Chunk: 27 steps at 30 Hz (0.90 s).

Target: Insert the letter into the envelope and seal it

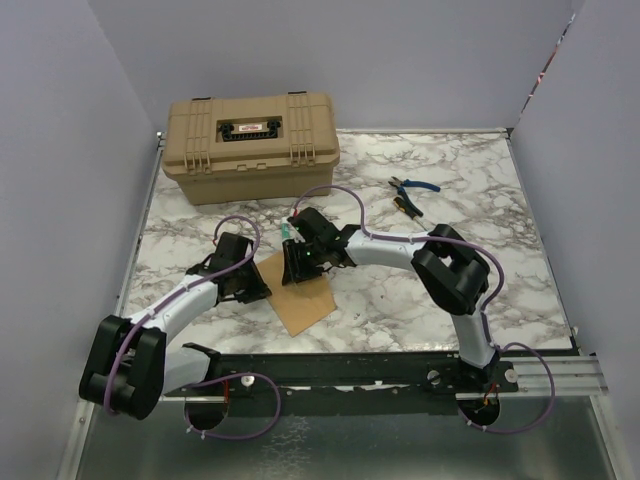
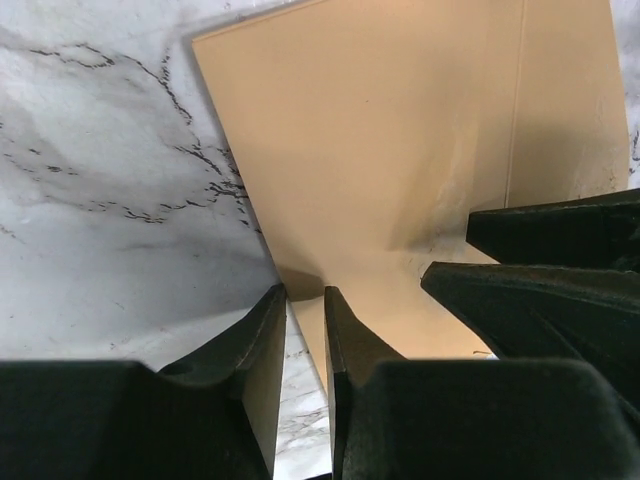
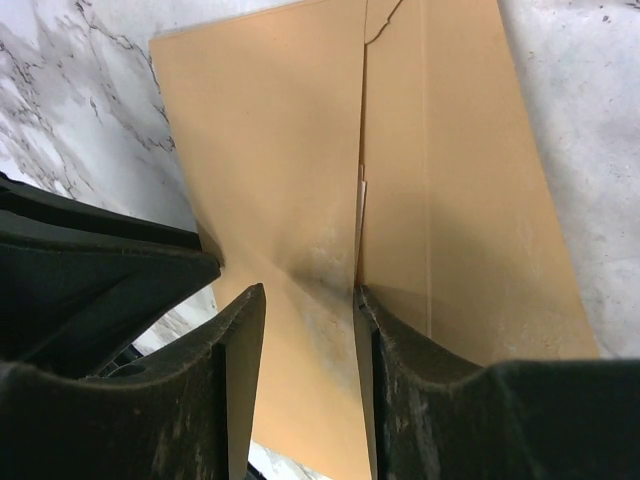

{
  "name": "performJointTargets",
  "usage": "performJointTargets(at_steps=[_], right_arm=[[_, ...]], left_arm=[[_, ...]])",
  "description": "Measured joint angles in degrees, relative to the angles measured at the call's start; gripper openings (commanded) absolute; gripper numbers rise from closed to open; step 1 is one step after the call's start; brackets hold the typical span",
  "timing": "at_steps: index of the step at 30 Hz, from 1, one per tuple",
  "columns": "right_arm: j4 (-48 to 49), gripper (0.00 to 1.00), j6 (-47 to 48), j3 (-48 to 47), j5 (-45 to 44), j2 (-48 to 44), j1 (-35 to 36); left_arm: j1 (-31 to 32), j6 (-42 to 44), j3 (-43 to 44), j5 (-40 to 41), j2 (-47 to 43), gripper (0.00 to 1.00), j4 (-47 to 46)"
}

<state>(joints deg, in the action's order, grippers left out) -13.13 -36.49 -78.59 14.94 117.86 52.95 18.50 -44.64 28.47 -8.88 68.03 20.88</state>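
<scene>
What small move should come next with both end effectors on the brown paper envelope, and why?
Probably a pinch and slight lift of the left end effector, to open the orange-brown kraft paper envelope wider. Its fingers stand slightly apart at an edge of a paper layer, while the right end effector straddles a raised fold beside it. The marble table shows no separate letter, which may already be inside.

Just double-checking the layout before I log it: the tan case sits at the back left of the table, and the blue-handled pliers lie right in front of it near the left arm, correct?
Not quite. The tan case does sit back left, but the blue-handled pliers lie to its right, toward the back right of the marble table, far from the left arm, as the top external view shows.
</scene>
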Motion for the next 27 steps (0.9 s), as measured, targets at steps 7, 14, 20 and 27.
performJointTargets(at_steps=[7,14,20,27], right_arm=[[-0.3,0.47,0.1,0.0,-1.0,-0.2,0.0],[-4.7,0.55,0.8,0.0,-11.6,-6.4,0.2],[-5.1,0.56,1.7,0.0,-23.7,-15.2,-0.3],[-7.8,0.56,2.3,0.0,-33.3,-16.6,-1.0]], left_arm=[[0.0,0.2,-0.9,-0.3,-1.9,0.25,-0.4],[0.0,0.8,0.9,1.0,-5.0,0.4,0.6],[0.0,2.4,5.6,4.8,-6.3,0.7,0.5],[0.0,5.7,9.9,9.8,-2.4,0.85,-5.6]])
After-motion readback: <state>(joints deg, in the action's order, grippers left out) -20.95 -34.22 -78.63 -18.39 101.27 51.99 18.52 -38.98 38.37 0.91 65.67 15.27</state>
